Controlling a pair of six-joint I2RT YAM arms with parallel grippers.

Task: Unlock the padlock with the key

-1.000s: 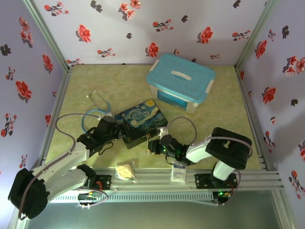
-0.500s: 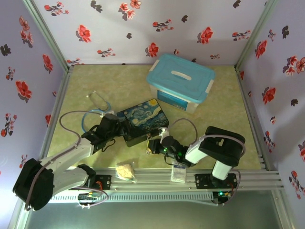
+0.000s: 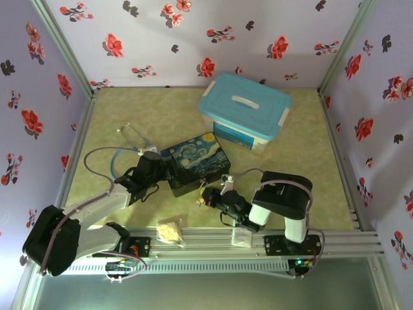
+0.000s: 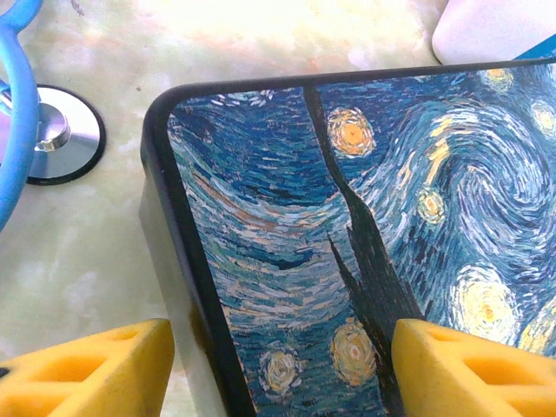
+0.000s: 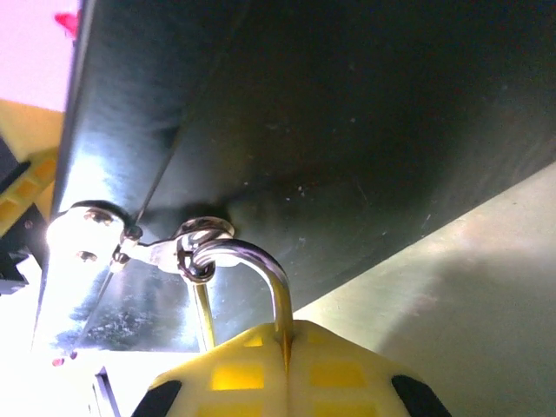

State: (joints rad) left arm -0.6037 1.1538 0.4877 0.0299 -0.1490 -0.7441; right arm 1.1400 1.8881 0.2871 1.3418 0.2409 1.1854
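From above, my right gripper [image 3: 208, 197] sits at the painted box's [image 3: 193, 161] front. The box and the blue-lidded bin [image 3: 244, 110] are shut, contents hidden. Left wrist: my left gripper [image 4: 278, 373] has its jaws wide, astride the box corner. Right wrist: my jaws pinch the padlock [image 5: 278, 291], its shackle threaded through the clasp [image 5: 156, 256]. I judge it not yet unlocked.

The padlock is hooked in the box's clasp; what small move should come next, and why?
Probably close the left gripper on the corner of the painted box to steady it. Its fingers stand open astride that corner, while the right gripper is shut on the padlock, shackle through the clasp.
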